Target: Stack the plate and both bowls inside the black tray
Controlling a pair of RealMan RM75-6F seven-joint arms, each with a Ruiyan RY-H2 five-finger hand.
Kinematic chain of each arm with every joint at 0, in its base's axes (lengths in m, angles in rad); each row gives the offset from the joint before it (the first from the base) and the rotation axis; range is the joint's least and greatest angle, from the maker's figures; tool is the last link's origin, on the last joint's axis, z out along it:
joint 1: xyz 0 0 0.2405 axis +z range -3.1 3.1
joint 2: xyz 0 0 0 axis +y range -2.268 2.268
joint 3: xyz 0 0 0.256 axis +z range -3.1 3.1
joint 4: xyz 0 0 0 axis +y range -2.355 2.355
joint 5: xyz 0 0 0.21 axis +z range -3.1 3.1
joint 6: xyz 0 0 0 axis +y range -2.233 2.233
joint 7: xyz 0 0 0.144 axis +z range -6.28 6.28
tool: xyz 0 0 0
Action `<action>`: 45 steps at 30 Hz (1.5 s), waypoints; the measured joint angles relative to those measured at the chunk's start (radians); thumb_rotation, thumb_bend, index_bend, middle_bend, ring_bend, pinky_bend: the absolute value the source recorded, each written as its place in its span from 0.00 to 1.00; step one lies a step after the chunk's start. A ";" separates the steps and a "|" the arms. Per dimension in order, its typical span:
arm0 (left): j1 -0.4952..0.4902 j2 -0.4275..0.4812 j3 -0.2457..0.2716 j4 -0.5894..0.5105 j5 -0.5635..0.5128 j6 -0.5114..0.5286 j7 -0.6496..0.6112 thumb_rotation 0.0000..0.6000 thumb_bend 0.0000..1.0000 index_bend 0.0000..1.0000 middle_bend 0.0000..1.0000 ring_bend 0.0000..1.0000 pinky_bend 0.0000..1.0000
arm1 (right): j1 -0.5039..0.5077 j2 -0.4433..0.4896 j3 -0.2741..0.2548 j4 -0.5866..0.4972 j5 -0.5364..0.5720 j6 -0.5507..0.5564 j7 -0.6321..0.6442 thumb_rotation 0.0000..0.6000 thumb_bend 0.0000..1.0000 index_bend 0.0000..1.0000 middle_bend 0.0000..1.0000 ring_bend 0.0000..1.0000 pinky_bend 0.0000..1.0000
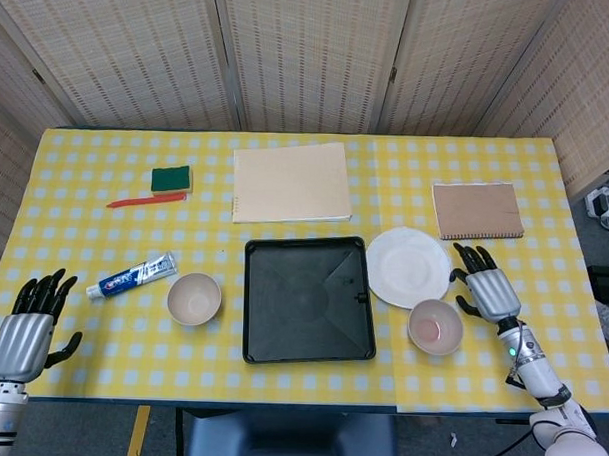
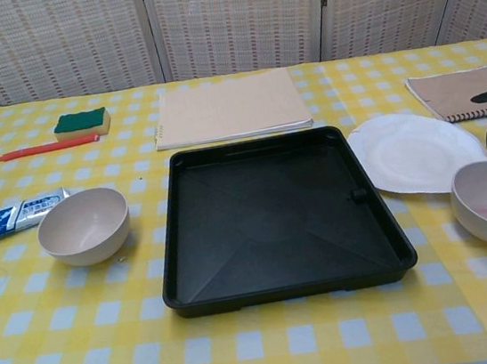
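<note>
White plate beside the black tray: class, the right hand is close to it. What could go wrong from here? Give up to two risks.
1. The flat white plate lies flush on the yellow checked tablecloth, so the open right hand may push it instead of lifting it.
2. The plate sits close to the pink-bottomed bowl and the black tray; a sliding plate could knock into either.

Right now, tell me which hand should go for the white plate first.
The right hand. It is open just beside the white plate, next to its right rim, while the left hand sits at the far left table edge, beyond the black tray.
</note>
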 measured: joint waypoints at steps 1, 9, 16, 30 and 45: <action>0.000 0.000 0.000 0.000 0.000 0.001 0.000 1.00 0.37 0.02 0.01 0.00 0.00 | 0.002 -0.002 -0.002 0.001 -0.001 -0.002 -0.001 1.00 0.39 0.42 0.00 0.02 0.00; 0.003 0.004 0.001 -0.002 0.000 0.006 -0.001 1.00 0.37 0.02 0.01 0.00 0.00 | 0.016 -0.022 -0.010 0.008 -0.002 -0.002 -0.007 1.00 0.39 0.42 0.00 0.02 0.00; 0.004 0.006 0.001 -0.004 0.002 0.009 -0.013 1.00 0.35 0.02 0.01 0.00 0.00 | 0.023 -0.036 -0.014 0.015 0.001 -0.013 -0.012 1.00 0.39 0.42 0.00 0.02 0.00; 0.003 0.016 0.005 -0.015 -0.008 -0.007 -0.029 1.00 0.32 0.02 0.01 0.00 0.00 | 0.050 -0.066 -0.010 0.034 0.014 -0.053 0.005 1.00 0.39 0.43 0.01 0.02 0.00; 0.001 0.032 0.011 -0.024 -0.018 -0.023 -0.016 1.00 0.36 0.00 0.01 0.00 0.00 | 0.062 -0.094 -0.006 0.052 0.021 -0.029 0.034 1.00 0.40 0.64 0.14 0.10 0.00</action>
